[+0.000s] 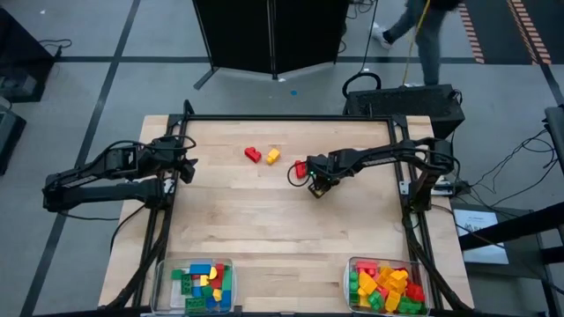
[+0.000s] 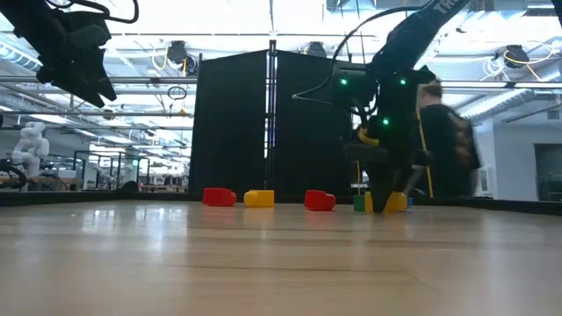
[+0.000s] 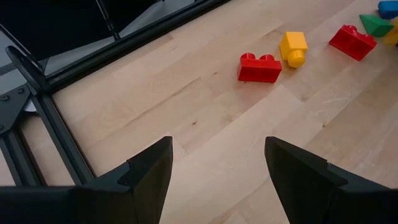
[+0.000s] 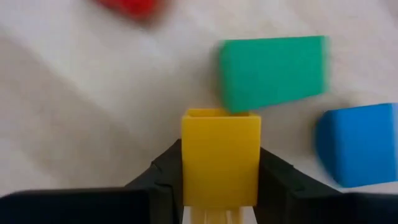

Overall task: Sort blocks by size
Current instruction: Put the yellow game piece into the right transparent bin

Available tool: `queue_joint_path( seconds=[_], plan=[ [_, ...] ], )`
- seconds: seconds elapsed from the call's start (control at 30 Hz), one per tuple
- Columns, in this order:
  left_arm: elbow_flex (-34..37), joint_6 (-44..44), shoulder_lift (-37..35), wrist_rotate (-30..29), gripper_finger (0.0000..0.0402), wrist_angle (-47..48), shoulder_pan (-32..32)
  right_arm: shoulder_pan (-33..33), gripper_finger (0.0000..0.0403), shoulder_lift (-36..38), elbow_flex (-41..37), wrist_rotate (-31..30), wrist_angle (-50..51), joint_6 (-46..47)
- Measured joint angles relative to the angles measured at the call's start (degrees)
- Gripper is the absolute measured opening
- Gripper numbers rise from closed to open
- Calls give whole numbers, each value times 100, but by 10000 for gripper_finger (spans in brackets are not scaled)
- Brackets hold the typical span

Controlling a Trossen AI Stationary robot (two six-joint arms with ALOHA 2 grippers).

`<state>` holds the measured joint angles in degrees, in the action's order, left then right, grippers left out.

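Five loose blocks [image 1: 273, 158] lie in a row near the table's [image 1: 264, 220] far edge; two bins [image 1: 201, 283] of blocks sit at its near corners, left and right.

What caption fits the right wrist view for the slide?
Right tool closed on a yellow block on the table, with a green block and a blue block just beyond.

The wooden table [image 1: 264, 229] carries scattered blocks [image 1: 253, 155] and 2 clear bins [image 1: 202, 283] of blocks.
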<state>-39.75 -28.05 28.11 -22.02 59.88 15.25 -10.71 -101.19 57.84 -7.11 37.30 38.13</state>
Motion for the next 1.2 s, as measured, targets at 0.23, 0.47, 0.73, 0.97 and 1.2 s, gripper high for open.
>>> queue_joint_path(
  seconds=[0.23,0.47,0.73,0.97,1.2],
  plan=[
    [0,0,-2,0,255,2,0,478,114,55,1299,15,1003,-201],
    [0,0,-2,7,255,4,0,1570,114,339,3106,-9,3131,597],
    [0,0,-2,11,255,4,0,3584,114,435,4101,-11,4420,3230],
    [0,-1,-2,38,255,4,-2,5269,114,431,4107,29,4777,6243],
    [0,0,-2,46,255,7,0,6349,114,418,4107,231,4764,8405]
  ],
)
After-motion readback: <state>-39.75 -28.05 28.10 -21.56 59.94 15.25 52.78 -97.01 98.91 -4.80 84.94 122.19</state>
